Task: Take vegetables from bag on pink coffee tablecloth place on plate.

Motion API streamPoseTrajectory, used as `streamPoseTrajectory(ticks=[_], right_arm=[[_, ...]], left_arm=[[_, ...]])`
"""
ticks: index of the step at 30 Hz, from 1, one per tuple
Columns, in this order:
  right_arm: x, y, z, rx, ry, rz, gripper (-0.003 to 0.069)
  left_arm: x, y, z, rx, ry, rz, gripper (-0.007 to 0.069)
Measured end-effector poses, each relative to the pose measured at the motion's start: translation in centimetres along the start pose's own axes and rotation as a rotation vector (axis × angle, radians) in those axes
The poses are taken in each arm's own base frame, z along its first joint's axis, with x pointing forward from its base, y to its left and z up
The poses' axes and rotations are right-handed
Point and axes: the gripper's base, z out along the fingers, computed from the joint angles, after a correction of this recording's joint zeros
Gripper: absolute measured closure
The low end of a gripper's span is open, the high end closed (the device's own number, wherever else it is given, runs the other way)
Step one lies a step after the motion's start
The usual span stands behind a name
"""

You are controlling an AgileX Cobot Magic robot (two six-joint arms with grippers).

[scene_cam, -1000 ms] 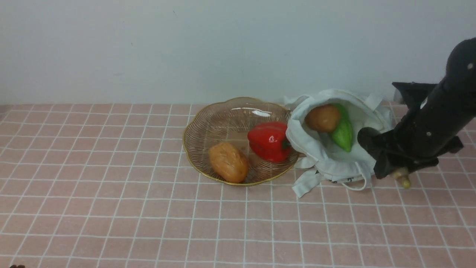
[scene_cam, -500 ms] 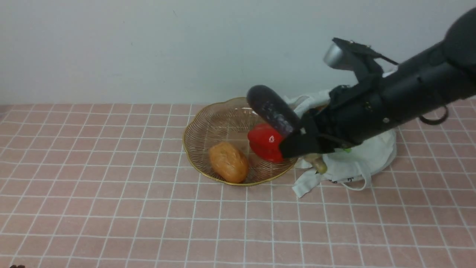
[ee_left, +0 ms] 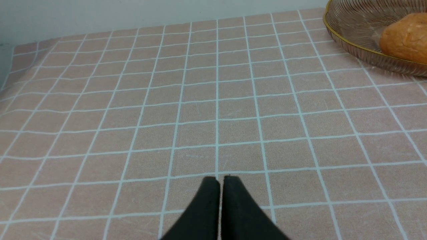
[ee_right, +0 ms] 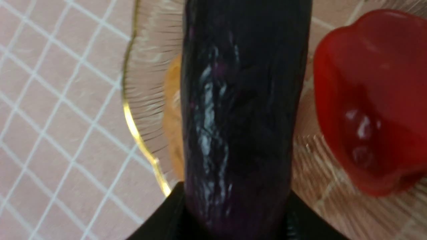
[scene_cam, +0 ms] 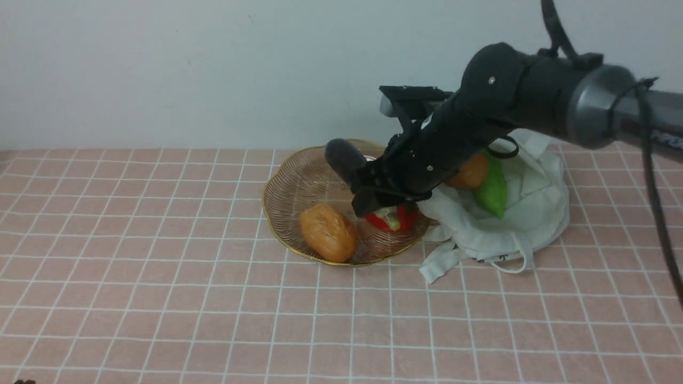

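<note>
My right gripper [scene_cam: 373, 198] is shut on the dark purple eggplant [scene_cam: 344, 158] and holds it tilted over the gold wire plate [scene_cam: 280, 210]; its pale stem end [scene_cam: 389, 217] hangs near the red bell pepper [scene_cam: 408, 220]. In the right wrist view the eggplant [ee_right: 240, 110] fills the middle, with the red pepper [ee_right: 370, 100] beside it. A brown potato [scene_cam: 327, 232] lies in the plate. The off-white bag [scene_cam: 523, 213] holds another potato [scene_cam: 472, 173] and a green pepper [scene_cam: 492, 189]. My left gripper [ee_left: 220, 180] is shut and empty over the pink tablecloth [ee_left: 217, 110].
The plate's rim [ee_left: 347, 43] and its potato [ee_left: 405, 36] show in the left wrist view. A bag strap [scene_cam: 443, 264] lies on the cloth in front of the plate's right side. A pale wall [scene_cam: 213, 69] stands behind the table.
My right arm has carried the eggplant from beside the bag's right, up and leftward, and lowered it over the plate. The bag's opening shows again.
</note>
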Motion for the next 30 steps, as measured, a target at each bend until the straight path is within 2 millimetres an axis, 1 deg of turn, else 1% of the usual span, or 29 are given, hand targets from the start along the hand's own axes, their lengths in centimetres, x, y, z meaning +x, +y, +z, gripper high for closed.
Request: streamPoseTrajectory(ticks=[2, 4, 5, 7, 8, 10, 12, 14, 16, 17, 19, 20, 22, 23, 24, 25, 27, 30], right_arm=[[-0.1, -0.4, 0.9, 0.006, 0.004, 0.006, 0.0386], [-0.2, -0.5, 1.3, 0.010, 0.004, 0.006, 0.0369], [-0.2, -0.8, 1.8, 0.017, 0.007, 0.005, 0.0326], [-0.1, -0.9, 2.0, 0.019, 0.014, 0.005, 0.0253], [-0.1, -0.9, 2.1, 0.019, 0.015, 0.005, 0.0238], [0.0, -0.8, 2.0, 0.016, 0.024, 0.006, 0.0156], [-0.1, -0.7, 1.7, 0.012, 0.041, 0.010, 0.0112], [-0.5, -0.3, 1.1, 0.001, 0.072, 0.002, 0.0087], [-1.0, 0.2, 0.1, -0.011, 0.099, -0.017, 0.0082], [-1.4, 0.5, -0.5, -0.017, 0.100, -0.027, 0.0083], [-3.0, 1.7, -2.8, -0.040, 0.096, -0.069, 0.0101], [-3.8, 2.2, -3.9, -0.043, 0.062, -0.086, 0.0109], [-5.0, 3.0, -6.2, -0.038, -0.007, -0.103, 0.0150], [-5.5, 3.6, -7.9, -0.037, -0.049, -0.110, 0.0183], [-5.7, 4.0, -9.1, -0.033, -0.073, -0.117, 0.0208], [-5.7, 4.2, -9.6, -0.034, -0.085, -0.120, 0.0215], [-5.7, 5.2, -13.1, -0.014, -0.142, -0.145, 0.0302], [-4.6, 6.4, -18.4, 0.042, -0.219, -0.194, 0.0430]], left_arm=[[0.0, 0.0, 0.0, 0.000, 0.000, 0.000, 0.0629], [0.0, 0.0, 0.0, 0.000, 0.000, 0.000, 0.0629], [0.0, 0.0, 0.0, 0.000, 0.000, 0.000, 0.0629], [0.0, 0.0, 0.0, 0.000, 0.000, 0.000, 0.0629], [0.0, 0.0, 0.0, 0.000, 0.000, 0.000, 0.0629], [0.0, 0.0, 0.0, 0.000, 0.000, 0.000, 0.0629], [0.0, 0.0, 0.0, 0.000, 0.000, 0.000, 0.0629], [0.0, 0.0, 0.0, 0.000, 0.000, 0.000, 0.0629], [0.0, 0.0, 0.0, 0.000, 0.000, 0.000, 0.0629], [0.0, 0.0, 0.0, 0.000, 0.000, 0.000, 0.0629], [0.0, 0.0, 0.0, 0.000, 0.000, 0.000, 0.0629], [0.0, 0.0, 0.0, 0.000, 0.000, 0.000, 0.0629], [0.0, 0.0, 0.0, 0.000, 0.000, 0.000, 0.0629], [0.0, 0.0, 0.0, 0.000, 0.000, 0.000, 0.0629], [0.0, 0.0, 0.0, 0.000, 0.000, 0.000, 0.0629], [0.0, 0.0, 0.0, 0.000, 0.000, 0.000, 0.0629], [0.0, 0.0, 0.0, 0.000, 0.000, 0.000, 0.0629], [0.0, 0.0, 0.0, 0.000, 0.000, 0.000, 0.0629]])
